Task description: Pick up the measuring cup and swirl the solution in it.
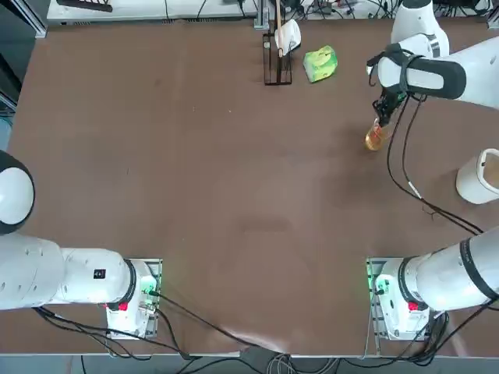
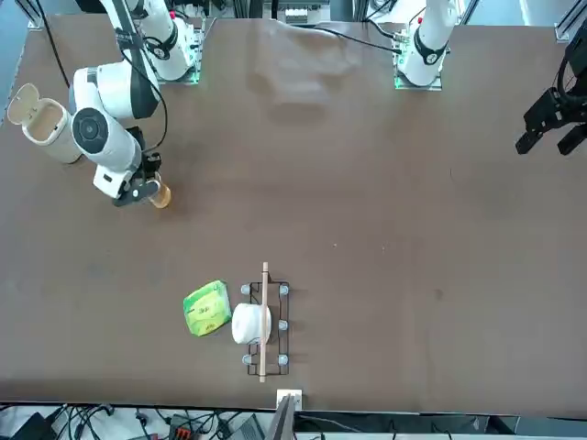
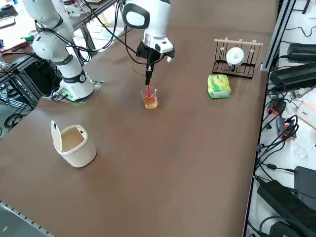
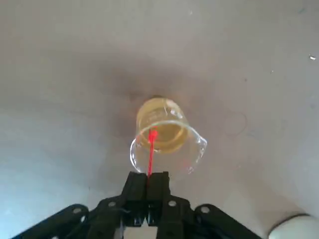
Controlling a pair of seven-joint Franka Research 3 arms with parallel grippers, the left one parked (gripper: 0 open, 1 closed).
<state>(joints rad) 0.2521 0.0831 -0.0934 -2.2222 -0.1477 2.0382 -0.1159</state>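
Robotics lab; robot arms (image 1: 429,74), cables (image 1: 437,206), metal framing (image 3: 281,29).

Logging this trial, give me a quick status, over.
Right gripper shut on red stirrer; stirrer's tip inside measuring cup, amber solution within; white bin standing clear.

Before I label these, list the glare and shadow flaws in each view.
Front view: pale glare on the table near the arm bases; top view: faint sheen low on the table; right wrist view: soft shadow around the cup, bright glints on its rim; right side view: pale sheen across the table.
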